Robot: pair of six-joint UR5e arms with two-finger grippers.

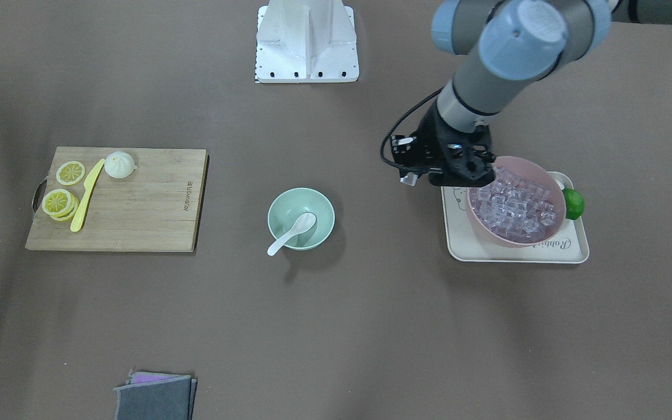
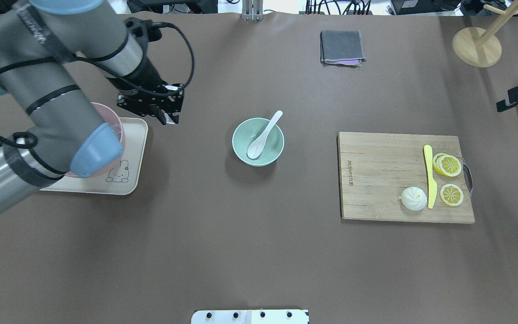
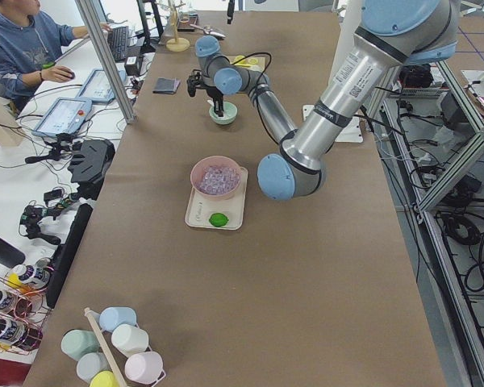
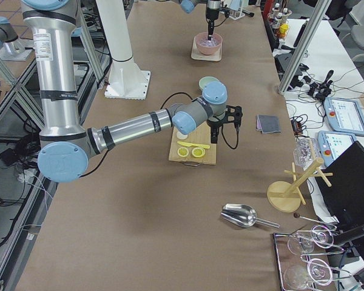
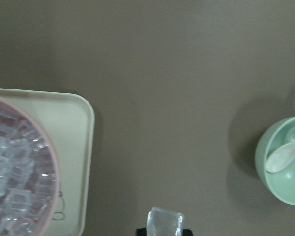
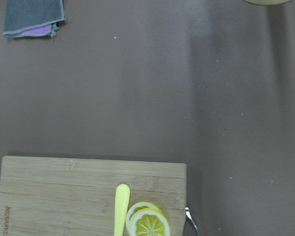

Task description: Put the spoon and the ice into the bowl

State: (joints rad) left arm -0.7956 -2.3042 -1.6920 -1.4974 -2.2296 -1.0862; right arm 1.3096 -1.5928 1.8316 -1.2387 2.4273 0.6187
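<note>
The mint-green bowl [image 1: 281, 205] stands mid-table with the white spoon [image 1: 293, 233] resting in it, handle over the rim; both also show in the overhead view, bowl [image 2: 241, 145] and spoon [image 2: 264, 134]. The ice [image 1: 514, 210] fills a pink bowl [image 1: 547, 172] on a cream tray [image 1: 575, 252]. My left gripper [image 2: 165, 118] hovers beside the tray on the mint bowl's side, shut on one ice cube [image 5: 164, 223]. My right gripper [image 4: 215, 138] hangs by the cutting board's far end; it is open.
A wooden cutting board [image 1: 149, 198] holds a yellow knife [image 1: 87, 195], lemon slices [image 1: 59, 201] and a white bun [image 1: 120, 164]. A lime [image 1: 574, 203] sits on the tray. A folded grey cloth [image 1: 155, 396] and a wooden stand [image 2: 477, 47] lie at the table's far side.
</note>
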